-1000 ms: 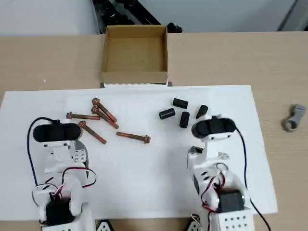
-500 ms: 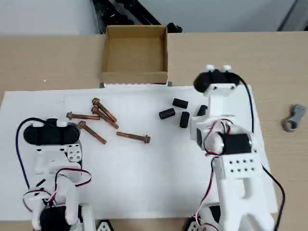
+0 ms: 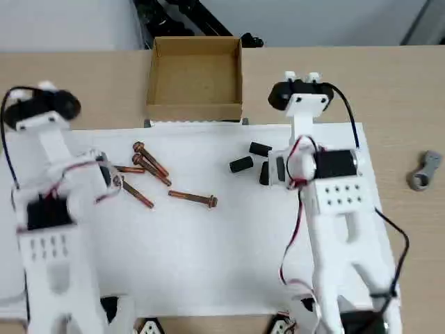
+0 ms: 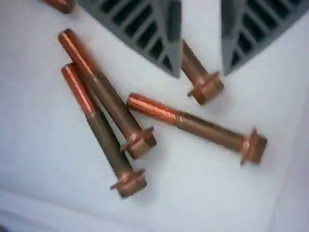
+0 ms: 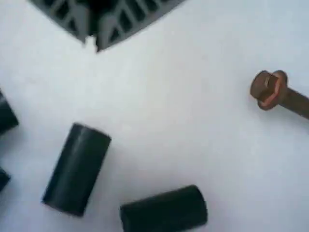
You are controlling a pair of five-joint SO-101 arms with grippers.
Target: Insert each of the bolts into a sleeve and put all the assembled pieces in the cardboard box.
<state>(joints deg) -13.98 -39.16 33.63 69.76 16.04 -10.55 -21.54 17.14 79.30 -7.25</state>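
The left pincer [image 4: 199,60], jaws apart and empty, straddles the shank of a bolt [image 4: 200,79], apparently ready to close on it; the right pincer [image 5: 94,41], closed and empty, hangs over the sleeves [image 3: 242,165]. Bolts and sleeves lie loose in front of the empty cardboard box [image 3: 195,111].

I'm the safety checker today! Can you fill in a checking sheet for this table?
Surface: wooden table with a white sheet on it.
Job's things: five copper bolts loose on the sheet; four black sleeves in view, none joined to a bolt; cardboard box empty.
Clutter: small grey part on the bare wood.
Grippers: left gripper open over a bolt; right gripper shut, near the sleeves.
Cables: black cable and red and white wires on the right arm.
Surroundings: dark gear behind the table.
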